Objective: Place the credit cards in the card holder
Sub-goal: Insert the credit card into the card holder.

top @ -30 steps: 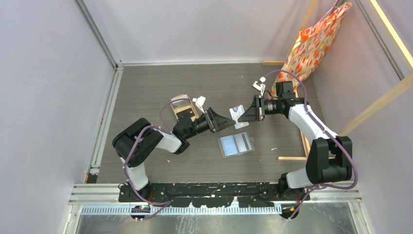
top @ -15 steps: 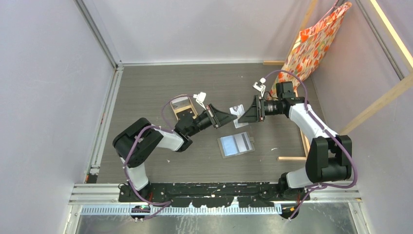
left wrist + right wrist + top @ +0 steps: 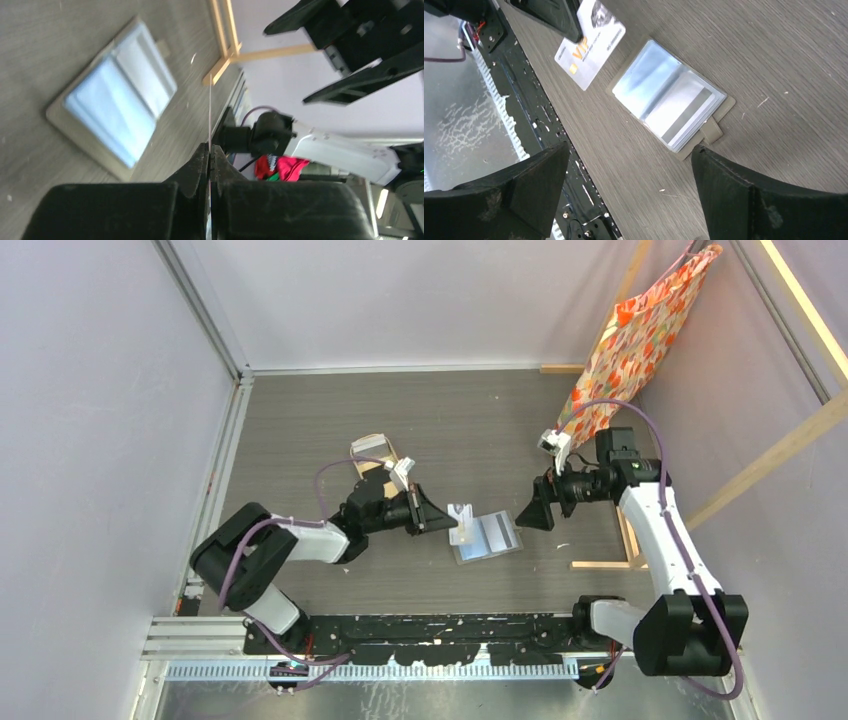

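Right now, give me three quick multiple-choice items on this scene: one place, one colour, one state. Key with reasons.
1. Where is the card holder?
A. on the table, between the left gripper and the right gripper
B. lifted off the table
C. under the card

2. What colour is the card in the left gripper?
A. black
B. white
C. red

3. How is the right gripper?
A. shut on the card
B. shut on the holder
C. open, holding nothing

Key: 1 A, it lies flat between them in the top view; 2 B, pale face with gold lettering; 3 C, its fingers stand wide apart.
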Robot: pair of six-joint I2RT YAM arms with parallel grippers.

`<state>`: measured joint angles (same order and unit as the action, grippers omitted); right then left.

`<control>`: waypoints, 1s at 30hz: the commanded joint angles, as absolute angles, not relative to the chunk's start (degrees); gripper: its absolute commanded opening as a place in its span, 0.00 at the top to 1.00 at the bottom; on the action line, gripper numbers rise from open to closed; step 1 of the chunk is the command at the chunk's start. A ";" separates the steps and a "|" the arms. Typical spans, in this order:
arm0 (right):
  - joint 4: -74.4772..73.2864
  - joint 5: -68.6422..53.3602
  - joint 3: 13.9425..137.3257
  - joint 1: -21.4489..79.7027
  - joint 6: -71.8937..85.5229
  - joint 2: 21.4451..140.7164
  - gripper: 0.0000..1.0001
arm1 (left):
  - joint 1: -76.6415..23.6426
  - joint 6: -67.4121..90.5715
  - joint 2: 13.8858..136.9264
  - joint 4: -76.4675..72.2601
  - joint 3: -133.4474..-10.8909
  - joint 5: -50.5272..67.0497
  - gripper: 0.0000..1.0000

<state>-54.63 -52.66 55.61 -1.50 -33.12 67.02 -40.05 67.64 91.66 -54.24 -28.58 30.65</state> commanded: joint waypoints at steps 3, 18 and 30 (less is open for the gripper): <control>-54.99 -51.84 55.67 2.71 -37.82 72.31 0.22 | -43.88 61.51 87.22 -39.63 -27.16 29.04 1.00; -53.18 -35.09 63.20 9.97 -25.05 95.22 0.84 | -44.64 69.10 105.17 -57.08 -32.57 32.34 1.00; -53.80 -29.53 64.07 10.93 -24.98 101.28 0.84 | -44.65 74.16 113.75 -63.04 -35.25 29.64 1.00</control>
<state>-52.80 -31.88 62.06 10.46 -25.39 100.82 -44.51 71.79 111.26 -57.21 -33.95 31.31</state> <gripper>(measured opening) 0.159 0.012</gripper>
